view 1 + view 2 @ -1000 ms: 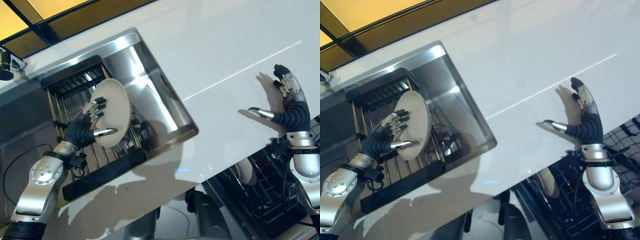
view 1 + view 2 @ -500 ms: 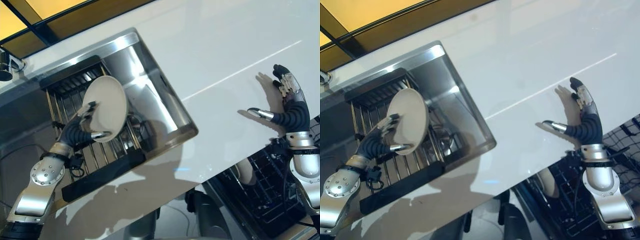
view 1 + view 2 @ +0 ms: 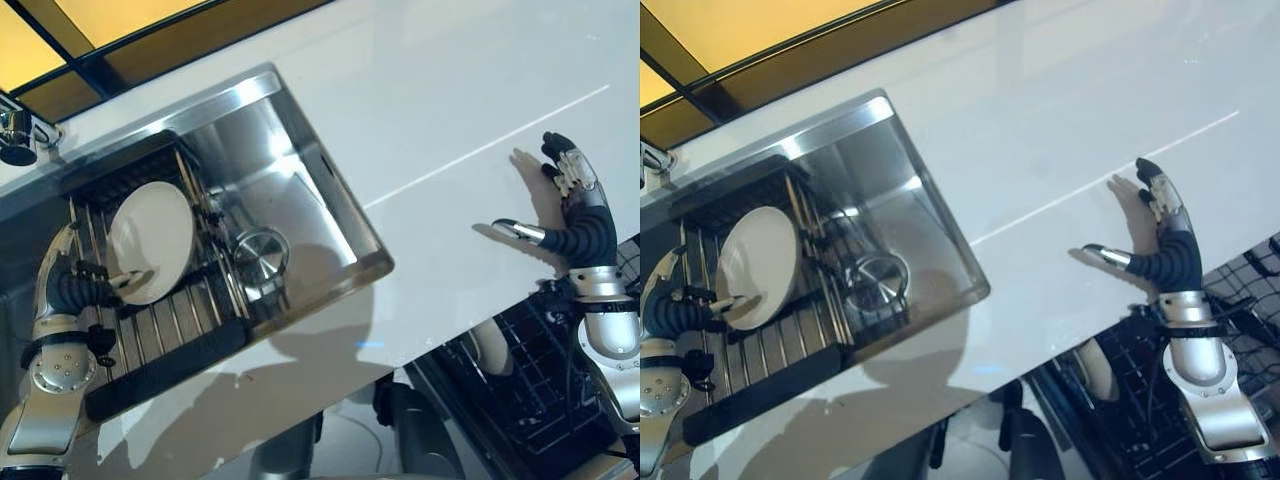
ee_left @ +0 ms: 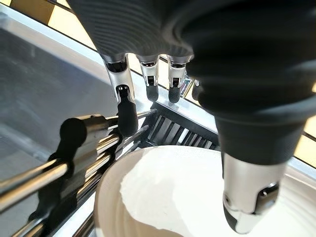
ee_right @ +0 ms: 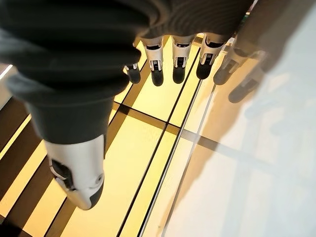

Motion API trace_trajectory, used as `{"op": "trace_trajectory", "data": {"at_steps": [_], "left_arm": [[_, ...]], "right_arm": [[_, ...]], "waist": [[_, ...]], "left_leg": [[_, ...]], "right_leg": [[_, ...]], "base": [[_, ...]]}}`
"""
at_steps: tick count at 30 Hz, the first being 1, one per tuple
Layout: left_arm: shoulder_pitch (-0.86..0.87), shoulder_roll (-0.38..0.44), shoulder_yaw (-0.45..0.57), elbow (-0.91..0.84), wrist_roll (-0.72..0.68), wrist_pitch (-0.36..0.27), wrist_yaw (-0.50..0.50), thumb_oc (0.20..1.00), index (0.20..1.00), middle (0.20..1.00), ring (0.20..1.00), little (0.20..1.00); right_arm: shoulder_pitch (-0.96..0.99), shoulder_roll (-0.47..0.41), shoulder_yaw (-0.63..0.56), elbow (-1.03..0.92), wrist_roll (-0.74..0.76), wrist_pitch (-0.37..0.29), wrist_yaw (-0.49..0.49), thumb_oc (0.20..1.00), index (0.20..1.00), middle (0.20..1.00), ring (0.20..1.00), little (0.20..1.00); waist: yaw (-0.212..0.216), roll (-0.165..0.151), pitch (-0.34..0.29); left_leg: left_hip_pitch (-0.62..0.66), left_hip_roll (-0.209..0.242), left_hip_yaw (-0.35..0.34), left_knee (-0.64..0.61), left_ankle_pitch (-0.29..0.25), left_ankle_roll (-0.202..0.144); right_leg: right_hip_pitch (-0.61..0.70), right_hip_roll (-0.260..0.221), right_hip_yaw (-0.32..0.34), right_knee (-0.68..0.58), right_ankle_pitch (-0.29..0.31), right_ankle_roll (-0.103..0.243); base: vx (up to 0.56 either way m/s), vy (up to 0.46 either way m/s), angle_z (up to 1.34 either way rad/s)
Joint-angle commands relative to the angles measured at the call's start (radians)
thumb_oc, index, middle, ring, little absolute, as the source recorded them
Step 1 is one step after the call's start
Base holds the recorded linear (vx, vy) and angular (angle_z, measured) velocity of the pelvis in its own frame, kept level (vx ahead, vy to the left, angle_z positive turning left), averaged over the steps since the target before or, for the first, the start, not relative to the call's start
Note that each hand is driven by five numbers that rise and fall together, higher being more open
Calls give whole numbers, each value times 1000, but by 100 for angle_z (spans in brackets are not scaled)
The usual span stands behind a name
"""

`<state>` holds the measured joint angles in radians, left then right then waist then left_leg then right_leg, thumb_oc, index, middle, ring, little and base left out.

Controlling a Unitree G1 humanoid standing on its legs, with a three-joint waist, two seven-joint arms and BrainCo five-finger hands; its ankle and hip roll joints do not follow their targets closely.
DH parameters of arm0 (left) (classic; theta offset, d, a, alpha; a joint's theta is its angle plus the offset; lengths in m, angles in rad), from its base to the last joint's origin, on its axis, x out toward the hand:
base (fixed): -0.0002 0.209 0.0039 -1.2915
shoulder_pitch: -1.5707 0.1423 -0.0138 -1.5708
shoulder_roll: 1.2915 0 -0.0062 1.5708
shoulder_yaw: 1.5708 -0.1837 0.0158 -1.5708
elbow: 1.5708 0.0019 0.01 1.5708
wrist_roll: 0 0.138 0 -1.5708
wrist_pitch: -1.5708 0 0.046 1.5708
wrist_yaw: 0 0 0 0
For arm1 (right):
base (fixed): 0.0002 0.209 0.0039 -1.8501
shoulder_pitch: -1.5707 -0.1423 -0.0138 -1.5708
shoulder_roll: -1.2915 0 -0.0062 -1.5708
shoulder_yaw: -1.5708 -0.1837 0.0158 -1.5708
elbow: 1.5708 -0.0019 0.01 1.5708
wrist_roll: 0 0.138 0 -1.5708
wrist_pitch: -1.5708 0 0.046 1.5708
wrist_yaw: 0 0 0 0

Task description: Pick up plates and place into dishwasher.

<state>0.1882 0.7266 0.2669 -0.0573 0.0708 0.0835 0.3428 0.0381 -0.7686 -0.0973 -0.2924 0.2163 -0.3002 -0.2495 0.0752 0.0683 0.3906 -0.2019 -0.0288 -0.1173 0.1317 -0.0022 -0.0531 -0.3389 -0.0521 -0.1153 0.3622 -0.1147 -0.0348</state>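
— What's on the counter [image 3: 450, 90]?
— The right hand [image 3: 575, 215], fingers straight and spread, holding nothing.
— And in the sink [image 3: 300, 200]?
— A rack [image 3: 160, 330]. The left hand [image 3: 75, 285] is open beside a plate [image 3: 150, 240] there, thumb on its pale face, fingers clear of it. The plate stands tilted on edge.

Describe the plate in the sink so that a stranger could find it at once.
Look into the steel sink set in the white counter. On its black wire rack stands one cream plate on edge, beside the open left hand. It is pale and matte, unlike the shiny round drain beside it.
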Motion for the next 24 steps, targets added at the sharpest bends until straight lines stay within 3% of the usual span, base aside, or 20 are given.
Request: {"op": "trace_trajectory", "data": {"at_steps": [1,7,12,16,19,21,24], "left_arm": [[82,73,89,-2,106,20,46,1000,1000,1000,1000,1000],[82,102,103,1,131,20,103,1000,1000,1000,1000,1000],[91,84,112,-36,104,-23,69,1000,1000,1000,1000,1000],[85,68,108,-89,-35,-67,-67,1000,1000,1000,1000,1000],[66,10,83,-174,-407,-106,-348,1000,1000,1000,1000,1000],[50,-31,41,-206,-480,-150,-402,1000,1000,1000,1000,1000],[14,-34,-9,-226,-536,-154,-420,1000,1000,1000,1000,1000]], "right_arm": [[57,-3,90,83,-28,35,6,1000,1000,1000,1000,1000],[53,-12,95,79,-24,42,11,1000,1000,1000,1000,1000],[63,0,88,74,-37,46,12,1000,1000,1000,1000,1000],[67,5,84,61,-43,61,12,1000,1000,1000,1000,1000],[78,14,69,39,-57,79,20,1000,1000,1000,1000,1000],[80,31,80,45,-94,74,16,1000,1000,1000,1000,1000],[62,23,95,47,-97,84,19,1000,1000,1000,1000,1000]], "waist": [[34,-29,-24],[26,-26,-29],[27,-22,-37],[29,-19,-41],[30,-14,-45],[29,-7,-51],[19,-1,-55]], "left_leg": [[-35,-72,-10,43,-41,78],[-25,-70,-4,31,-42,74],[-24,-71,-5,29,-43,73],[-20,-73,-11,21,-40,71],[-10,-75,-15,7,-35,72],[-4,-76,-15,5,-37,72],[2,-78,-16,4,-38,73]], "right_leg": [[145,-7,-37,-224,39,90],[147,-7,-32,-227,37,92],[147,-9,-35,-227,34,92],[150,-8,-35,-230,34,95],[155,-10,-39,-234,34,98],[161,-12,-42,-238,36,102],[166,-12,-35,-241,38,105]], "base": [[0,0,0],[-1,3,-1],[-4,6,-4],[0,0,0],[-8,3,2],[-5,17,4],[5,24,0]]}}
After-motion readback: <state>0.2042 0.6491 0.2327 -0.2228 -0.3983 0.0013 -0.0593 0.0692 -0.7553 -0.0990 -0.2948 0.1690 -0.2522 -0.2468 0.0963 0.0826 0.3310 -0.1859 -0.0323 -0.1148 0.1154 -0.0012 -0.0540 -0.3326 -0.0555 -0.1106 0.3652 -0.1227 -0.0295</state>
